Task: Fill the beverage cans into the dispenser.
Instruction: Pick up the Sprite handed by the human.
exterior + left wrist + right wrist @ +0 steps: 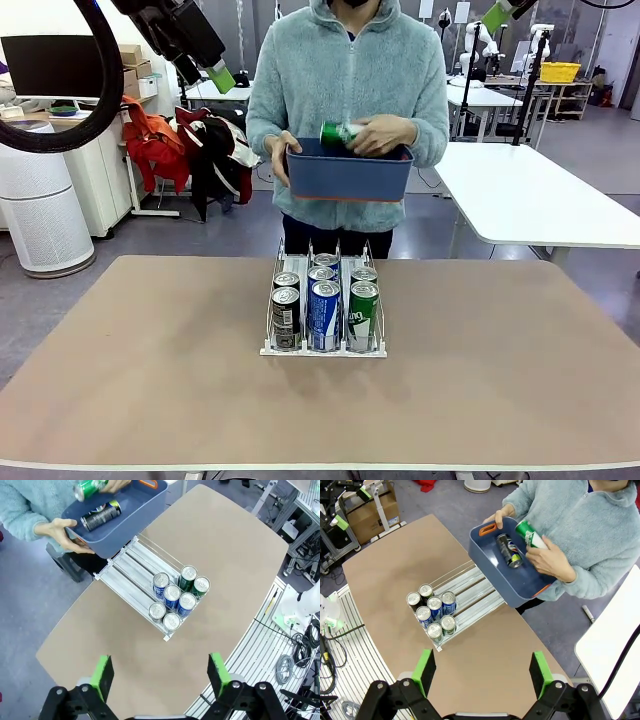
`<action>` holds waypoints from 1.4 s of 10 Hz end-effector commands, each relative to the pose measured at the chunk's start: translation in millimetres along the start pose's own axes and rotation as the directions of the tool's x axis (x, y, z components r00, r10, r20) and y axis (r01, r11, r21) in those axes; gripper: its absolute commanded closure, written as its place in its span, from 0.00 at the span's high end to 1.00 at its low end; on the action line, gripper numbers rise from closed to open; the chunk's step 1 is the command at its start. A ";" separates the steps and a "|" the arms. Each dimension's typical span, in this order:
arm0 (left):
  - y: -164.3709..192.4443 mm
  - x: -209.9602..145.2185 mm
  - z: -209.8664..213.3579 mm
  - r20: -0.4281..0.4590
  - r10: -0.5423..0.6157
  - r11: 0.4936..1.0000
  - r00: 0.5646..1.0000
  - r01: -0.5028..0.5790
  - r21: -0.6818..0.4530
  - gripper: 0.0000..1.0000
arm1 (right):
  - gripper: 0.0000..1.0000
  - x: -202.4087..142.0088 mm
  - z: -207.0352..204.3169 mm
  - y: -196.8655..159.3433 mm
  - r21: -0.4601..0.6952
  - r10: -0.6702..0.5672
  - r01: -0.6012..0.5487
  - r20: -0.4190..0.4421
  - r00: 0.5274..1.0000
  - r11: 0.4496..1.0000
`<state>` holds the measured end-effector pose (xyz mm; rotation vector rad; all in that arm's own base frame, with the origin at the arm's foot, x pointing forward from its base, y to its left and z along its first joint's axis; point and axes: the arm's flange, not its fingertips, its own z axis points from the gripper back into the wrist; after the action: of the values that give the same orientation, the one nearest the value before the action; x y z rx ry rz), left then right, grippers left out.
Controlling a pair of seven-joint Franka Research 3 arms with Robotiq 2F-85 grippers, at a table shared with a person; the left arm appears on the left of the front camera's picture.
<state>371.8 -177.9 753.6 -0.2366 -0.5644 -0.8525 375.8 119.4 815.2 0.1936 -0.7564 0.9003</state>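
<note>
**Putting the next can in a lane**

Seven beverage cans (171,594) stood in the dispenser (132,560): three in the middle lane and two in each side lane. They were packed at the end far below the left tool (160,660). The other end of each lane, farther from that tool, was bare.

Past the bare end, a person held a blue tub (492,577) over the edge of the table (100,630). A black can (509,550) lay in the tub. The person's hand (550,560) held a green can (529,534) just above it.

The left tool was spread wide with nothing in it, high over the table. The right tool (482,655) was the same, wide apart and holding nothing.

The step in hand looked like getting the green can into a lane. To do it well, I think the can should go in standing up at the bare end, between two rails. A side lane had more room. If a tool took the can, it should hold it around the middle and come straight down, so it would not bump the standing cans.
</note>
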 end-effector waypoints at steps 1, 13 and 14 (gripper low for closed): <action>0.4 -0.3 1.7 0.001 -0.002 1.000 1.000 0.002 0.000 1.00 | 1.00 -1.6 -1.0 1.1 0.001 0.005 -0.005 -0.006 1.000 1.000; 0.4 -0.3 1.7 0.001 -0.002 1.000 1.000 0.002 0.000 1.00 | 1.00 -1.6 -1.0 1.1 0.001 0.005 -0.005 -0.006 1.000 1.000; 0.4 -0.3 1.7 0.001 -0.002 1.000 1.000 0.002 0.000 1.00 | 1.00 -1.6 -1.0 1.1 0.001 0.005 -0.005 -0.006 1.000 1.000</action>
<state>371.8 -177.9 753.6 -0.2366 -0.5644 -0.8525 375.8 119.4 815.2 0.1936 -0.7564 0.9003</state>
